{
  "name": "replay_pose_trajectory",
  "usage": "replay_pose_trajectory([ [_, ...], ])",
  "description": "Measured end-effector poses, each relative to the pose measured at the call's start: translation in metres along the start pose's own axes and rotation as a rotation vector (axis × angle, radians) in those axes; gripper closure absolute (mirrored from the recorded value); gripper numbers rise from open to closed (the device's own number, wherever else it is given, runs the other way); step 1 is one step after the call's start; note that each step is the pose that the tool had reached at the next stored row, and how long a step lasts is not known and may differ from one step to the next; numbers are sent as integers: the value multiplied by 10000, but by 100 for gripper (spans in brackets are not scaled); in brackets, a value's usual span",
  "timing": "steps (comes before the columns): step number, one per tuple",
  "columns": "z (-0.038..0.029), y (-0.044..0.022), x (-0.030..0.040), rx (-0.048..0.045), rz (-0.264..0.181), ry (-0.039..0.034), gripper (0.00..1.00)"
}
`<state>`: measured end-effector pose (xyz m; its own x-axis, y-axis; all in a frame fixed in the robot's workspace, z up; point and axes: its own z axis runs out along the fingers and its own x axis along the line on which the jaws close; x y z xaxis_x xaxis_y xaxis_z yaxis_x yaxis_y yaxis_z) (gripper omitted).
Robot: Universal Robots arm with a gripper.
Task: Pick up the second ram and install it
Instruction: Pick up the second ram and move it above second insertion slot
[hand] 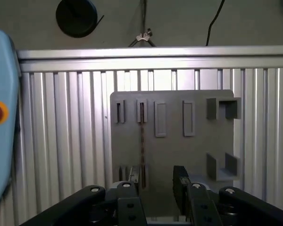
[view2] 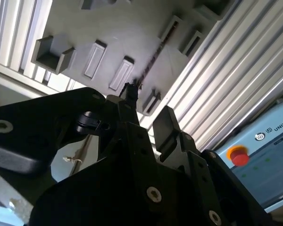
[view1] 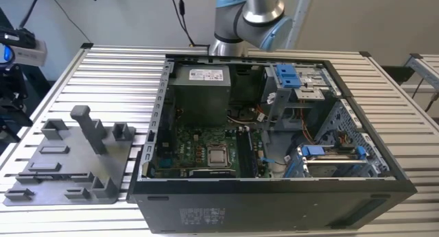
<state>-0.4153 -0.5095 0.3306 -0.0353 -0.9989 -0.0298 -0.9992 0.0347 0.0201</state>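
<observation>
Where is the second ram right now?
In both wrist views the second ram stands on edge in a slot of the grey holder tray, just beyond the gripper; the tray sits at the exterior view's left.

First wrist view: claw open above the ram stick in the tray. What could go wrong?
1. The ram stick stands on its thin edge in a slot of the tray and looks nearer one side of the claw; a finger may hit it.
2. Thin edge: it might tilt when gripped.

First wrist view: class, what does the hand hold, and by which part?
Nothing: the hand is open, and the ram stands in the tray's slots beyond it.
</observation>
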Motion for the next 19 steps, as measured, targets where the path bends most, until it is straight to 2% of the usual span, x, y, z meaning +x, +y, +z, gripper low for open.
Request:
replay_pose_trajectory([
  [5, 55, -2, 2, -8, -259, 5, 58],
  [13, 81, -2, 3, 0, -353, 4, 58],
  [19, 172, -4, 5, -3, -351, 7, 58],
])
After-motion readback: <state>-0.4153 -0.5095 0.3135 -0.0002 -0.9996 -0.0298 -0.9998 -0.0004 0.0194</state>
